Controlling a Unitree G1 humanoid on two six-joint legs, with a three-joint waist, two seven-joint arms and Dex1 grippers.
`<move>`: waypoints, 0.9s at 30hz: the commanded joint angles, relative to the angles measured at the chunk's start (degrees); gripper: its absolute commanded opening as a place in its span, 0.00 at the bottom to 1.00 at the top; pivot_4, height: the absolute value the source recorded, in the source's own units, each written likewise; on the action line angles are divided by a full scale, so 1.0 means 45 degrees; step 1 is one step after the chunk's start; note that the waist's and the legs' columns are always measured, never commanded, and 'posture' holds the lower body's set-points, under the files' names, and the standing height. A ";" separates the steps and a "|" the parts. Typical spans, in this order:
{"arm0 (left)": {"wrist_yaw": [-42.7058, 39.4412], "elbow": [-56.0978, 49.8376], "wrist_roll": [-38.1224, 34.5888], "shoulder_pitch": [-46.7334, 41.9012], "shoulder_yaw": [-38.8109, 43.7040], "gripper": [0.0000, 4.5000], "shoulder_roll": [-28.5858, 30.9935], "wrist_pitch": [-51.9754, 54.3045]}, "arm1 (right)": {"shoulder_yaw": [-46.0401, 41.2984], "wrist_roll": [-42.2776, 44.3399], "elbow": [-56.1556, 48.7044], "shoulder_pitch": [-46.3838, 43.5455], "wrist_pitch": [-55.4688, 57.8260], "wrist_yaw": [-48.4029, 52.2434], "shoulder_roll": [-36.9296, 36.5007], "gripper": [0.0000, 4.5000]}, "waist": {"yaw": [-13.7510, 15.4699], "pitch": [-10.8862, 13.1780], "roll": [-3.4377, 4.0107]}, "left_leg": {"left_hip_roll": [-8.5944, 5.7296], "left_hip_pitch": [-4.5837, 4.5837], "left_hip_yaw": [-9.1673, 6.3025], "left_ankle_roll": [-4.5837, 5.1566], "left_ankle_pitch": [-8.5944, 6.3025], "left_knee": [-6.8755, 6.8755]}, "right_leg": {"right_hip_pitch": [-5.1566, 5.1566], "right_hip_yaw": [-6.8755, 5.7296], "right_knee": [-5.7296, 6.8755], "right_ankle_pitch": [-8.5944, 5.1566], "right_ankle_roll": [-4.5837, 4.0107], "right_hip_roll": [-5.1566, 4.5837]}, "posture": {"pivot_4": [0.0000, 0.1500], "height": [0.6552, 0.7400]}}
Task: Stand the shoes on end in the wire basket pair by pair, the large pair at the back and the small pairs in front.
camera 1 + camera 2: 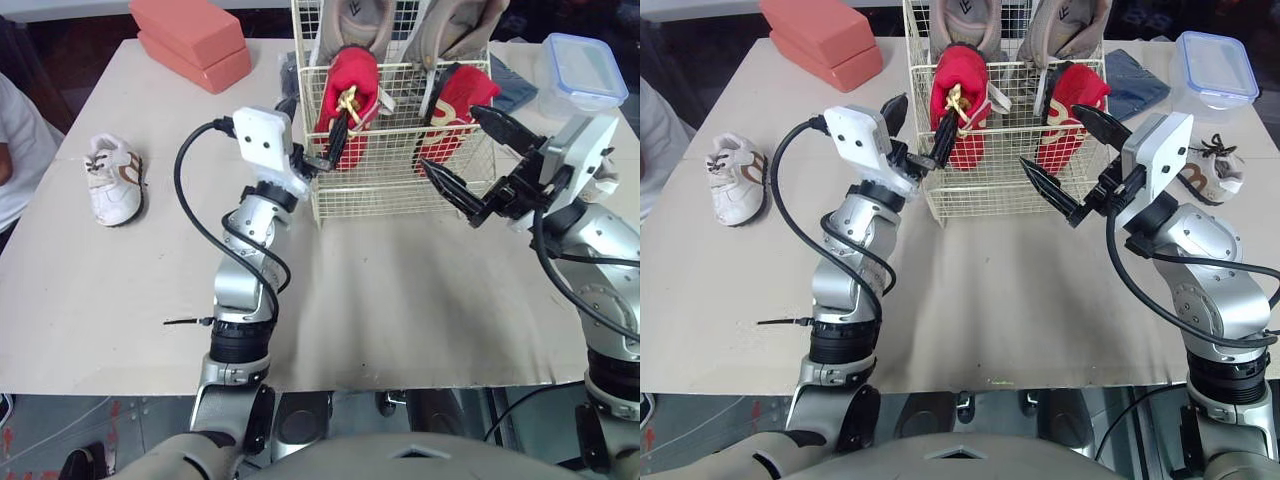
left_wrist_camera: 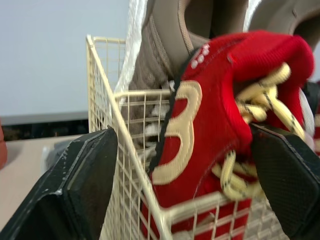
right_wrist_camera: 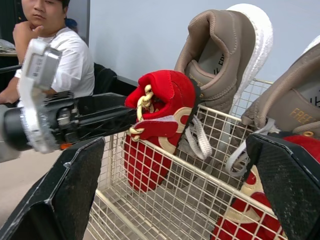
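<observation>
Nearest, the right gripper (image 1: 450, 137) hangs spread just before the wire basket (image 1: 370, 195), facing the right red shoe (image 1: 465, 95). The left gripper (image 1: 318, 103) is spread over the basket's corner, one finger at the left red shoe (image 1: 350, 75). Both red shoes stand on end in front of two tan shoes (image 1: 365, 20). Two white shoes lie on the table (image 1: 400, 300).

Left wrist view: the fingers (image 2: 90, 185) straddle the basket wall and the red shoe.

Right wrist view: that gripper's fingers gape toward the basket, and a person (image 3: 55, 50) sits beyond.

bright, even light; soft, faint shadows lie on the table (image 1: 400, 300).
</observation>
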 commanded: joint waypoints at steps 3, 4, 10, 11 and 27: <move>0.0026 -0.1350 -0.0595 0.0825 0.0313 0.99 0.0174 0.1209 | -0.0318 -0.0031 -0.0137 -0.0215 -0.0313 0.0014 0.0018 1.00 | -0.0004 0.0000 0.0001 | 0.0002 -0.0006 -0.0002 0.0000 0.0000 0.0000 | -0.0004 -0.0002 -0.0001 -0.0001 0.0000 0.0001 | 1.00 0.36; 0.0043 -0.1534 -0.0711 0.0969 0.0355 0.99 0.0158 0.1331 | -0.0310 -0.0053 -0.0078 -0.0236 -0.0334 0.0034 0.0027 1.00 | 0.0002 0.0000 0.0001 | 0.0004 -0.0008 -0.0002 0.0000 0.0000 0.0000 | -0.0005 -0.0003 -0.0002 -0.0001 0.0000 0.0001 | 1.00 0.36; -0.0897 -0.2727 -0.2322 0.1440 0.0822 0.99 0.0348 0.1505 | -0.0957 -0.0112 0.0746 -0.0148 -0.0582 0.0280 -0.0273 1.00 | 0.0011 0.0000 0.0002 | 0.0004 -0.0012 0.0000 0.0000 -0.0001 0.0000 | -0.0007 0.0000 -0.0008 -0.0001 -0.0001 0.0001 | 1.00 0.36; -0.1071 -0.2874 -0.2654 0.1347 0.1036 0.99 0.0472 0.1513 | -0.1217 -0.0134 0.1039 -0.0110 -0.0678 0.0372 -0.0406 1.00 | 0.0018 0.0001 0.0002 | 0.0003 -0.0015 -0.0002 0.0000 -0.0001 0.0000 | -0.0007 -0.0004 -0.0008 -0.0001 -0.0001 0.0001 | 1.00 0.36; -0.6134 -0.3313 -0.9037 -0.1459 0.3229 0.99 0.6963 0.5460 | -0.3942 -0.2158 1.0282 -0.0767 -0.2867 0.1624 -0.3712 1.00 | -0.0052 0.0008 0.0017 | -0.0003 0.0003 0.0048 -0.0002 0.0001 -0.0024 | -0.0017 0.0043 -0.0021 -0.0002 -0.0001 0.0015 | 1.00 0.36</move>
